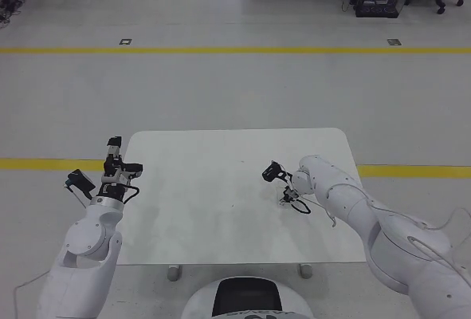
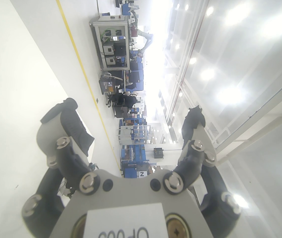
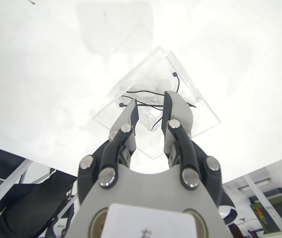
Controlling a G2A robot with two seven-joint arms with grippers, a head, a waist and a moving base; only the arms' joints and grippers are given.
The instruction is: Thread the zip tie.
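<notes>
Several black zip ties (image 3: pixel 144 91) lie tangled in a small clear box (image 3: pixel 193 82) on the white table (image 1: pixel 219 231). My right gripper (image 3: pixel 150 106) hangs just above the box, pointing down into it. Its fingers stand apart on either side of the ties, and nothing is clamped between them. In the top view the right gripper (image 1: pixel 288 194) is over the clear box (image 1: pixel 285 201) on the table's right part. My left gripper (image 1: pixel 122 158) sits at the table's left edge; the left gripper (image 2: pixel 131 116) is wide open, holds nothing and points away from the table.
The box stands well in from the table's right edge (image 1: pixel 355 191). A yellow floor line (image 1: pixel 28 163) runs behind the table. The white tabletop between the arms is bare.
</notes>
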